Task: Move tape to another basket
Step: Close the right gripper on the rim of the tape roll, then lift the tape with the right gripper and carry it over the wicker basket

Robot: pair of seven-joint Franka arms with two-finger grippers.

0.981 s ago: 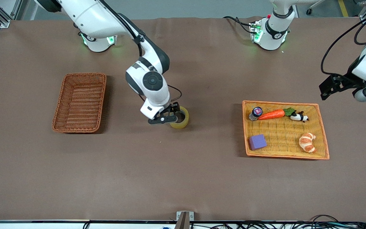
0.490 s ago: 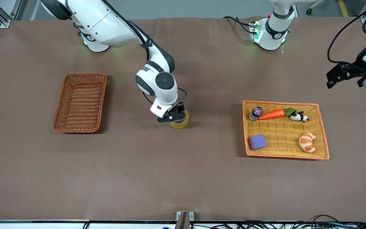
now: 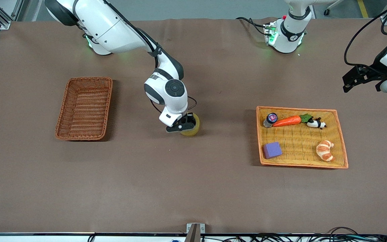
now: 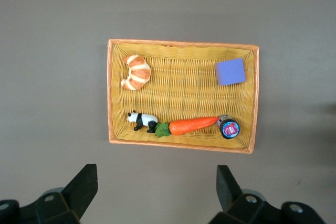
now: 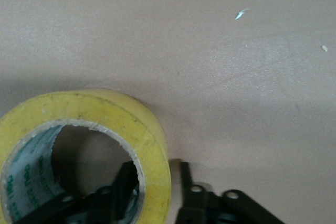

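The right gripper (image 3: 187, 125) is down at the tape (image 3: 192, 129), one finger inside the ring and one outside, narrowed around its wall (image 5: 152, 156). The tape sits on the worktop (image 3: 193, 188) about midway between the basket (image 3: 84, 108), toward the right arm's end, and the yellow tray (image 3: 301, 164), toward the left arm's end. The tray holds a carrot (image 3: 287, 121), a croissant (image 3: 325, 150), a purple block (image 3: 272, 150), a panda figure (image 3: 316, 124) and a small jar (image 3: 270, 119). The left gripper (image 4: 157, 190) waits spread wide, high over the worktop beside the tray.
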